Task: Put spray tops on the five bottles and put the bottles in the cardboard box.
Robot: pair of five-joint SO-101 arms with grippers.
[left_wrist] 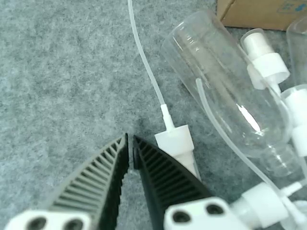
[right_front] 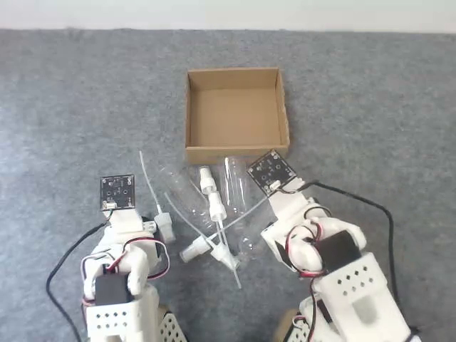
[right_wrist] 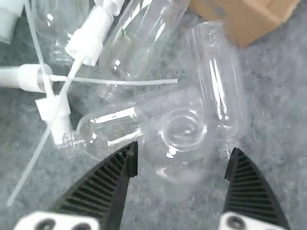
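L claw (left_wrist: 130,139) closed, empty, beside spray top (left_wrist: 175,143); R claw (right_wrist: 184,148) wide-open over bottle (right_wrist: 178,130).

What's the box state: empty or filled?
Empty. The box floor is bare; the bottles and spray tops lie on the carpet outside it.

Left arm (right_front: 117,263) sits lower left in the high view, left gripper (left_wrist: 130,140) pinched closed; right arm (right_front: 320,256) lower right, right gripper (right_wrist: 182,152) spread wide.
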